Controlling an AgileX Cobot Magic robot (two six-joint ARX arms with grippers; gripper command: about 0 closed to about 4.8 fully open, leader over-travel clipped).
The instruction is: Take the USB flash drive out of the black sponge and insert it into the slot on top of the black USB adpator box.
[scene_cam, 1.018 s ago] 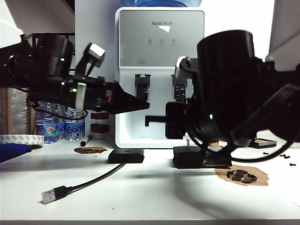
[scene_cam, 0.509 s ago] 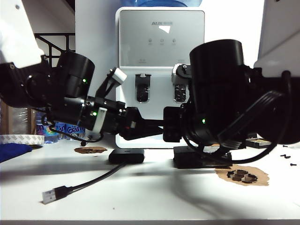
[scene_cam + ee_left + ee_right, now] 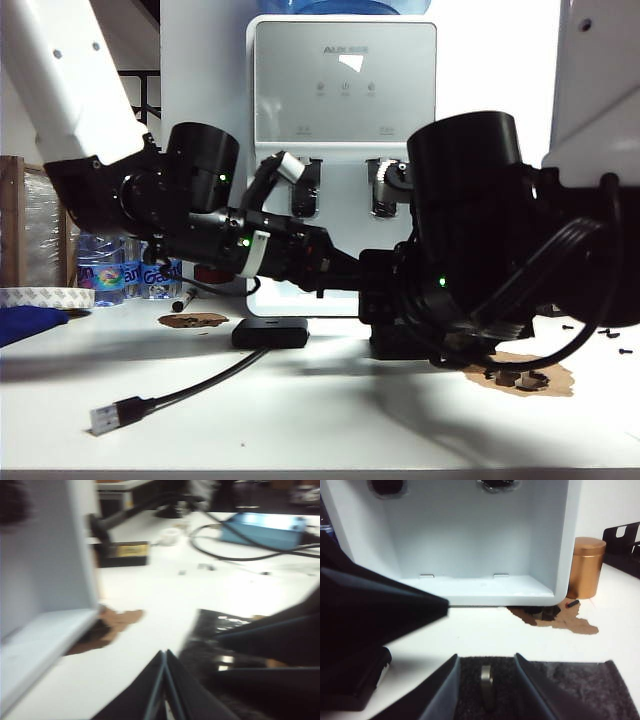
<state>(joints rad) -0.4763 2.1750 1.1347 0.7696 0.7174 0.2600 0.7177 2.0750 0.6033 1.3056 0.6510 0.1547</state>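
The USB flash drive (image 3: 486, 686), a small silver stick, stands upright in the black sponge (image 3: 570, 690). Both wrist views show it, between the parted fingers of the right hand (image 3: 485, 680). The left hand (image 3: 165, 680), fingers together, hovers beside the sponge.

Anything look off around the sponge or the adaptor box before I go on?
Mostly fine. The USB flash drive stands upright in the black sponge, between the right gripper's open fingers. Oddities: torn brown scraps lie beside the black USB adpator box, and the left gripper, shut, crowds the sponge.

We are seeing white upper arm shells giving way to black cylindrical wrists. Small green lights are glowing on them, and black cables are looping beside the right one.
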